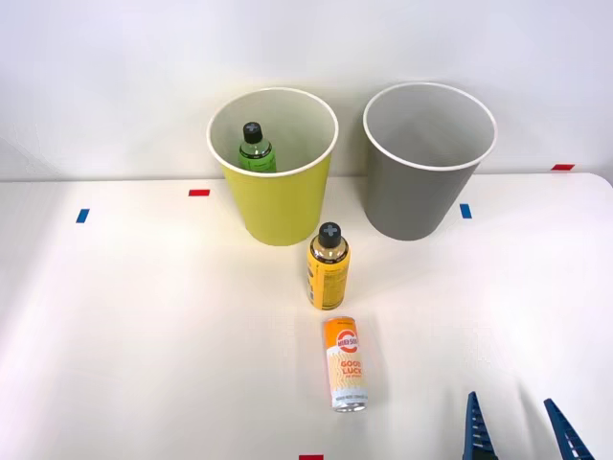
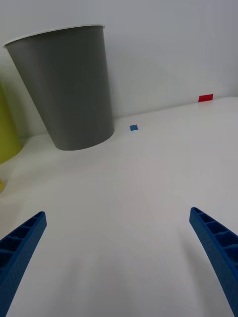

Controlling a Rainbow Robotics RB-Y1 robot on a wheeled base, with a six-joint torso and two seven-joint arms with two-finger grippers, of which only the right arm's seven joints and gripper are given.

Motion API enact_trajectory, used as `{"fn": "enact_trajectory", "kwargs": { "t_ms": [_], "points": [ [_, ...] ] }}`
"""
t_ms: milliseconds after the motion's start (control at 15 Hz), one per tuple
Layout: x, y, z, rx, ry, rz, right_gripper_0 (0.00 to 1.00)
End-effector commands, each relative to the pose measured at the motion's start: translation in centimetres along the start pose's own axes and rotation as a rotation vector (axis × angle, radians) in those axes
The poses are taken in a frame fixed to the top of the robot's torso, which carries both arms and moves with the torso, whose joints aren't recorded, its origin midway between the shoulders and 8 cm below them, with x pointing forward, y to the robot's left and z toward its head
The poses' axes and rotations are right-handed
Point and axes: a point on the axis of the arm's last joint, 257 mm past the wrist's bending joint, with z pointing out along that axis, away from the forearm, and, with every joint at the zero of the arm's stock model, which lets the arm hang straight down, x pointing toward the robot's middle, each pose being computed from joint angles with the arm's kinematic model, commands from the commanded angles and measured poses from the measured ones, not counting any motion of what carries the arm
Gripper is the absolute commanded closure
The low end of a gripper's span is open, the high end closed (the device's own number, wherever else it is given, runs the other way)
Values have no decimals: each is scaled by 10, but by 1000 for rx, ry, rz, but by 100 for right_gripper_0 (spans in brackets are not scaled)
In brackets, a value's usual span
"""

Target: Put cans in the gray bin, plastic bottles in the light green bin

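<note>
From the front view I see the right claw [image 1: 522, 429] at the lower right of the frame, its two blue ribbed fingers [image 1: 476, 426] spread apart and holding nothing, low over the white surface [image 1: 124, 335]. The slim orange-and-cream drink can [image 1: 347, 364] with the "GOOD LUCK" print lies on its side just below the centre of the frame, its silver end toward the bottom edge, well apart from the claw. Just above it, near but not touching, the stubby yellow-orange plastic bottle [image 1: 329, 266] with a black screw cap stands upright. Behind that, in the upper middle, is the tall round yellow-green bin [image 1: 278, 206] with a white rim, and the green-labelled black-capped bottle [image 1: 255, 149] stands inside it. To its right, close beside it, sits the tall gray tapered bin [image 1: 412, 196]. In my wrist view the gray bin [image 2: 69, 89] fills the upper left, with the spread fingers [image 2: 20, 247] at the bottom corners.
</note>
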Motion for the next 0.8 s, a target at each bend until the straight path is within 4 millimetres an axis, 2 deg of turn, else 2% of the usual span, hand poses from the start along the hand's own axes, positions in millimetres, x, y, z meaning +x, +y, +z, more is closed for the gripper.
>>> {"fn": "enact_trajectory", "kwargs": {
  "t_ms": [67, 800],
  "points": [
    [0, 0, 0, 0, 0, 0, 0],
    [0, 0, 0, 0, 0, 0, 0]
  ]
}}
